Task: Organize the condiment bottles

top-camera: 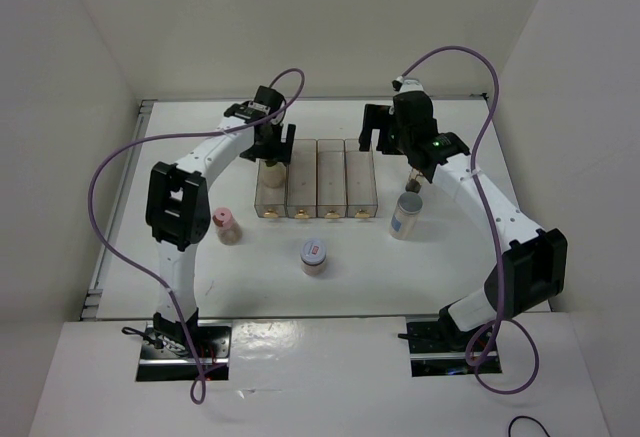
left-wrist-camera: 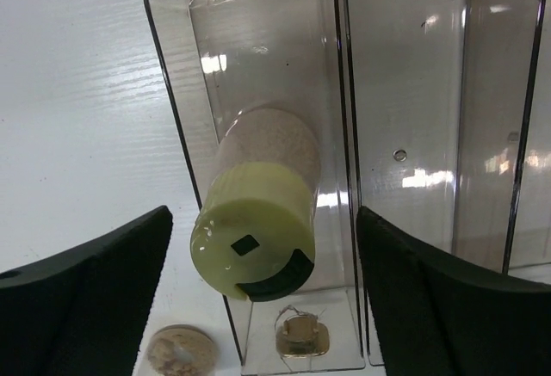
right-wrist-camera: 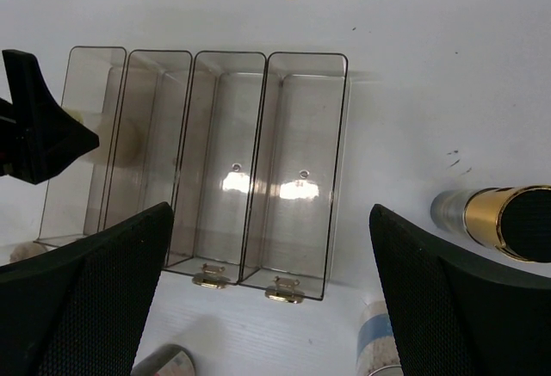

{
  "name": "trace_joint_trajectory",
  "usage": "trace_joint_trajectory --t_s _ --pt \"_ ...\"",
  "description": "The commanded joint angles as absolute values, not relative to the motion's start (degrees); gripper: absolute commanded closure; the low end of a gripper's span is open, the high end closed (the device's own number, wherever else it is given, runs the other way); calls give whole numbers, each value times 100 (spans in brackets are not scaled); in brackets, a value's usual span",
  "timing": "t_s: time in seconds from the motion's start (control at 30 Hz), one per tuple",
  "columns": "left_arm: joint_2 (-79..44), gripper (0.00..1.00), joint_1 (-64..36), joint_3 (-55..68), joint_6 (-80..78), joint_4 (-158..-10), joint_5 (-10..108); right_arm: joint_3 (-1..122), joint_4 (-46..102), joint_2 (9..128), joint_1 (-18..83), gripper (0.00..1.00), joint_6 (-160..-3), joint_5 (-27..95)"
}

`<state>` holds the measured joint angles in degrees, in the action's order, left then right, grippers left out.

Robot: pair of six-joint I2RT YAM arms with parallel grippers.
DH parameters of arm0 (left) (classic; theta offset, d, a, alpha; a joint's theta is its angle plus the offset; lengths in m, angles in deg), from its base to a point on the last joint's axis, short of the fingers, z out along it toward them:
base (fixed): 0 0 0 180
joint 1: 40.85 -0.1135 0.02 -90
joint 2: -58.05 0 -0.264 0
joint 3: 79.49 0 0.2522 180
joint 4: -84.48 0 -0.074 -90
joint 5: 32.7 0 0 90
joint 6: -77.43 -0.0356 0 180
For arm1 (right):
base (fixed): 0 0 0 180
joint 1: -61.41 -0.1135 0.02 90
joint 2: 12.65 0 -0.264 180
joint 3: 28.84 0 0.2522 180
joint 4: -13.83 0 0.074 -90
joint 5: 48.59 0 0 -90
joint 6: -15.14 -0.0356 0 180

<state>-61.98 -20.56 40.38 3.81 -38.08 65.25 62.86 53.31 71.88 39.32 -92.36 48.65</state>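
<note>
The yellow-lidded jar (left-wrist-camera: 255, 240) sits in the leftmost compartment of the clear rack (top-camera: 332, 203), lid toward the camera. My left gripper (left-wrist-camera: 263, 214) hangs over it, open, with both fingers well clear of the lid. From above, this gripper (top-camera: 272, 147) is over the jar (top-camera: 272, 173). My right gripper (right-wrist-camera: 271, 212) is open and empty above the rack's right half (right-wrist-camera: 297, 109). On the table stand the pink-lidded jar (top-camera: 227, 225), the jar with the white-red lid (top-camera: 314, 255) and the grey-white capped cylinder (top-camera: 406, 215). The slim black-capped amber bottle (right-wrist-camera: 495, 214) lies right of the rack.
The rack's other three compartments hold nothing; gold latches (right-wrist-camera: 284, 291) line its near edge. White walls enclose the table on three sides. Purple cables (top-camera: 100, 187) loop off both arms. The right arm's forearm (top-camera: 470, 192) passes to the right of the amber bottle and cylinder.
</note>
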Motion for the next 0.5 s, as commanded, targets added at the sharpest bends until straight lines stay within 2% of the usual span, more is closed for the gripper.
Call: trace_joint_trajectory --t_s 0.0,0.07,0.3,0.43,0.47 --pt "-6000 5 -2064 4044 369 -3782 6600 6262 5018 7119 3952 1 -9235 4826" --pt "-5815 0 -2064 4254 421 -3650 6548 6262 5018 7119 3952 1 -9235 4826" --pt "-4385 0 -2064 4501 623 -2921 6425 6262 5018 7119 3952 1 -9235 4774" --pt "-3399 0 -2064 3739 957 -2605 6547 6262 5018 7119 3952 1 -9235 4774" --pt "-3023 0 -2203 3197 1149 -2552 6626 6262 5018 7119 3952 1 -9235 4721"
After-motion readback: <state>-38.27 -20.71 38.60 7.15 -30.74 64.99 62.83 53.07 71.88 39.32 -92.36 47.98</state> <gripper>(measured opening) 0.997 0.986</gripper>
